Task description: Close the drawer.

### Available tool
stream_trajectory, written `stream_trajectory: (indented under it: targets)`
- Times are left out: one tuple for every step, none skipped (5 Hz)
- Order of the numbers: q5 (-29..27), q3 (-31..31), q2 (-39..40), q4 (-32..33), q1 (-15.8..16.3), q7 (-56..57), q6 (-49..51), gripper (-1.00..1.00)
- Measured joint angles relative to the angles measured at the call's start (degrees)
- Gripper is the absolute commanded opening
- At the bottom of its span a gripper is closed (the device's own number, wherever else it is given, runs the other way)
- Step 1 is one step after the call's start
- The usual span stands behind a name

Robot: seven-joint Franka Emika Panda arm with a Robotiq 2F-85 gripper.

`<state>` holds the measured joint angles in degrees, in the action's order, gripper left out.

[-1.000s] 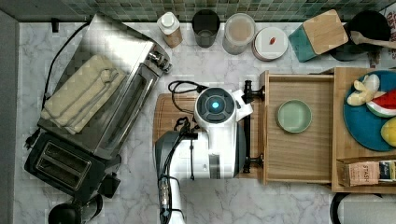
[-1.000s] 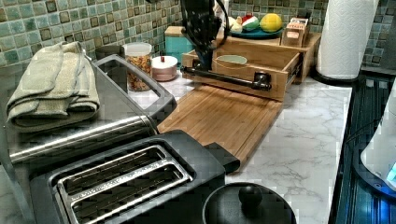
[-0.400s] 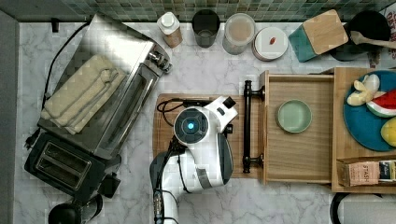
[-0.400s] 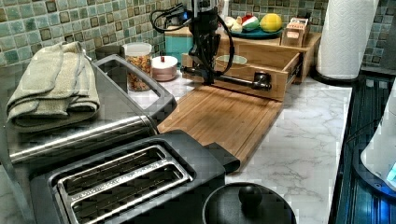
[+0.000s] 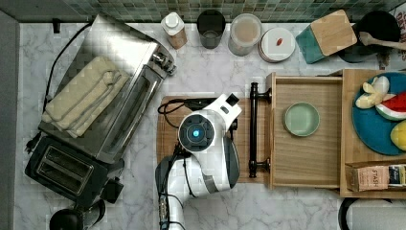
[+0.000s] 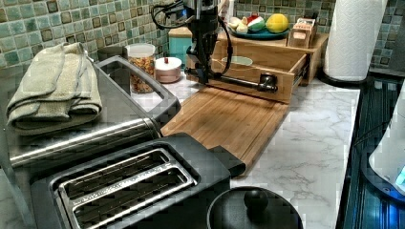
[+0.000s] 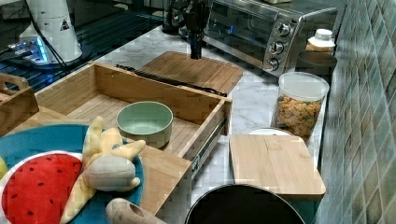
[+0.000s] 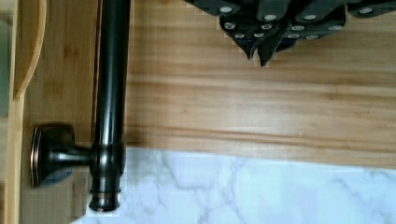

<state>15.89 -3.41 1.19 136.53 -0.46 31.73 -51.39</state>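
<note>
The drawer [image 5: 306,160] stands pulled out from the cabinet, a light-wood box with a green bowl [image 5: 300,119] inside. Its black bar handle [image 5: 253,129] runs across the front. My gripper [image 8: 259,58] is shut with nothing in it. It hangs over the bamboo cutting board [image 5: 167,143], a short way off the handle [image 8: 111,93] on the side away from the drawer, not touching it. In the left view the gripper [image 6: 203,78] points down just in front of the handle [image 6: 239,82]. The right view has the gripper [image 7: 196,53] beyond the drawer front [image 7: 154,93].
A toaster oven [image 5: 105,91] with a folded towel and a toaster [image 5: 62,167] stand at the top view's left. Jars and canisters [image 5: 245,33] line the back wall. The cabinet top holds a blue plate [image 5: 378,129] with toy food. A paper towel roll [image 6: 356,38] stands beside the cabinet.
My arm has moved down a little and turned, still over the cutting board. The drawer has stayed where it was.
</note>
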Motion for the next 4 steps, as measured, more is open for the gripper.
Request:
stream_trajectory:
  targets:
    - [0.18,0.17,1.51,0.00,0.04,0.00,-3.55,-1.00]
    - [0.18,0.32,3.61,0.00,0.06,0.03,-4.36,-1.00]
    - [0.18,0.45,5.61,-0.11,0.03,0.03,-3.78,-1.00]
    - [0.18,1.07,7.34,0.00,0.19,0.14,-3.78,-1.00]
